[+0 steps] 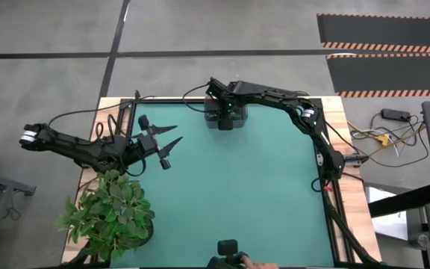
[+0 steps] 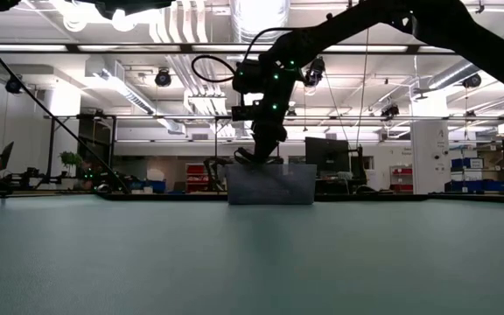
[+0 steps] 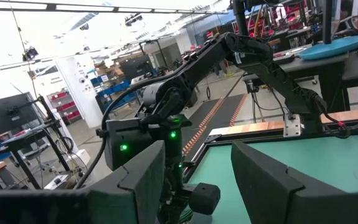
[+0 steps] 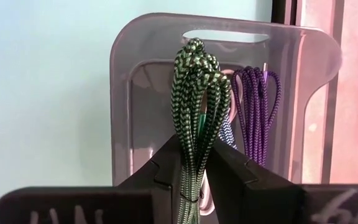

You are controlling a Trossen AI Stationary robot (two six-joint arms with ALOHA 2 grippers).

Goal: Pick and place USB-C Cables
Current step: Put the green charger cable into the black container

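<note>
West of the grey tray, well apart from it near the table's left edge, the left gripper hangs over the green mat with its fingers spread and nothing between them; it looks to be waiting and should stay where it is, beside the potted plant. Directly above the tray, the right gripper has its fingers pressed onto the dark green cable, the looped bundle standing up between them over the tray's inside. Beside that cable, inside the tray, lie the purple cable and a blue cable, partly hidden. Whether the green bundle is going in or coming out cannot be told. Either way, the right arm should move straight up or down, keeping the loops clear of the tray's wall and of the purple loops so that none snags.
</note>
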